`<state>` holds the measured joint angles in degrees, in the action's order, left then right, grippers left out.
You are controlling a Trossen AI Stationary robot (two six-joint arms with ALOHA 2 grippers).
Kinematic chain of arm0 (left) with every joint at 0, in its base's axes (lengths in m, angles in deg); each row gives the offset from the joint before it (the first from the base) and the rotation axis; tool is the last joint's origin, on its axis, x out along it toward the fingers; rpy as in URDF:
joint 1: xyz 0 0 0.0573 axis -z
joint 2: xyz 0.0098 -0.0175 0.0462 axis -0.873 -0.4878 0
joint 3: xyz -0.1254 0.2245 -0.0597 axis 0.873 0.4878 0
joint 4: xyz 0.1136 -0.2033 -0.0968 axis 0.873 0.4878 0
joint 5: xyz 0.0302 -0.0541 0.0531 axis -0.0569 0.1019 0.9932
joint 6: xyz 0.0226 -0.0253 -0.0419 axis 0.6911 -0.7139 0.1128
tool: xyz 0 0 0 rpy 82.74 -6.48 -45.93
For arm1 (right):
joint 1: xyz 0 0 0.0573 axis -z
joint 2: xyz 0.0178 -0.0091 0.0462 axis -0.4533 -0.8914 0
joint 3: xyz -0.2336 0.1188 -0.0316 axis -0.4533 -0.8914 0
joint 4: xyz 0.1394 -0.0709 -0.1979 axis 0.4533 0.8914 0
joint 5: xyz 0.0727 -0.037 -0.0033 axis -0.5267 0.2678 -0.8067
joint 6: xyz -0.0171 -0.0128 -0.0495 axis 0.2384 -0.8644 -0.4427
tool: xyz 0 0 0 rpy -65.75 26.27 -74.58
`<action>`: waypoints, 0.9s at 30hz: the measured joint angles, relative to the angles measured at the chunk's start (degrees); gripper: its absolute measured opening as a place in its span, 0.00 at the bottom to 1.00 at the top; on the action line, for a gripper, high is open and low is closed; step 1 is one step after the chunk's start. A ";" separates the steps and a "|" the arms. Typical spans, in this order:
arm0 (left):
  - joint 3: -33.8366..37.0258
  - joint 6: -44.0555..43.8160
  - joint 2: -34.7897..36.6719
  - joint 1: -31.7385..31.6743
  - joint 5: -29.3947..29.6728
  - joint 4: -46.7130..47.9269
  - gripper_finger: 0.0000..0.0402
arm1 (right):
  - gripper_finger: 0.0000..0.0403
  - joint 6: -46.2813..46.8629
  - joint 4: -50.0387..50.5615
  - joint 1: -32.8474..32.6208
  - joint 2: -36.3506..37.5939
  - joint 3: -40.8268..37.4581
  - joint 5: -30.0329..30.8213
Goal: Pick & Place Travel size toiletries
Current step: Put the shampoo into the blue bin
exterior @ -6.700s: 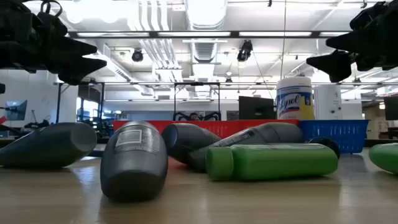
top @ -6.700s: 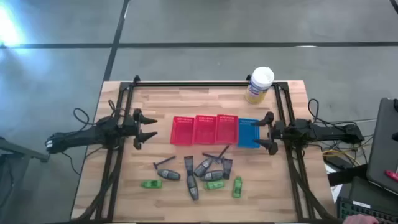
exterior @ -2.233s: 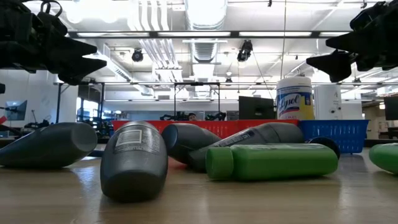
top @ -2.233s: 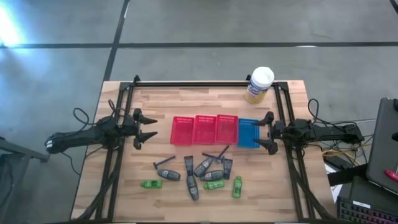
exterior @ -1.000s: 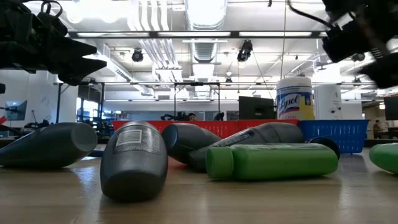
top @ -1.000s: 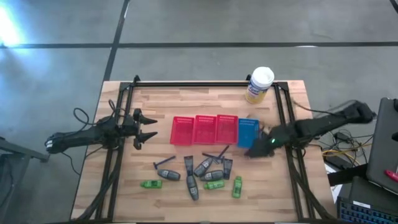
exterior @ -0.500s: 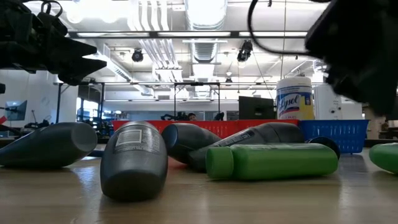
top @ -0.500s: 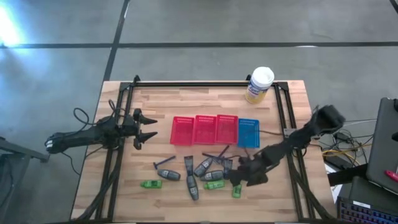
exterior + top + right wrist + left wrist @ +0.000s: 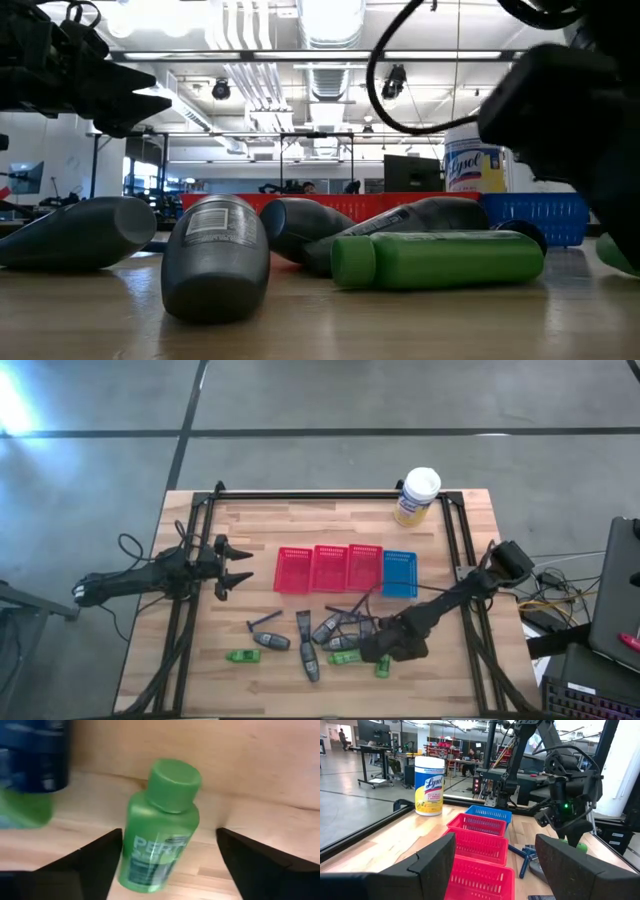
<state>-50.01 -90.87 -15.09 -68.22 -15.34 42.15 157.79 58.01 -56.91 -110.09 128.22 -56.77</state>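
Reach done — right gripper [image 9: 167, 865] has swung from basket side, now spread astride green bottle [image 9: 159, 825], no pinch yet; left gripper [image 9: 236, 564] idle, spread.

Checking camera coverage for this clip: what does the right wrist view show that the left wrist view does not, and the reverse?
Only the right wrist view shows a green bottle lying on the wood between the right pincer's open fingers, its lettering readable, with a dark blue item beside it. Only the left wrist view shows the Lysol canister, the red baskets, the blue basket, the open left pincer, the right arm's pincer seen from outside, and the room beyond. Both show the wooden table.
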 joint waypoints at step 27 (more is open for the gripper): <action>0.00 0.00 -0.04 0.00 0.01 0.04 0.70 | 0.28 -9.28 38.28 14.05 32.16 -0.08 26.57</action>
<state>-50.01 -90.87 -15.14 -68.22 -15.33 42.20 148.51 96.29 -42.86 -77.93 128.13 -30.20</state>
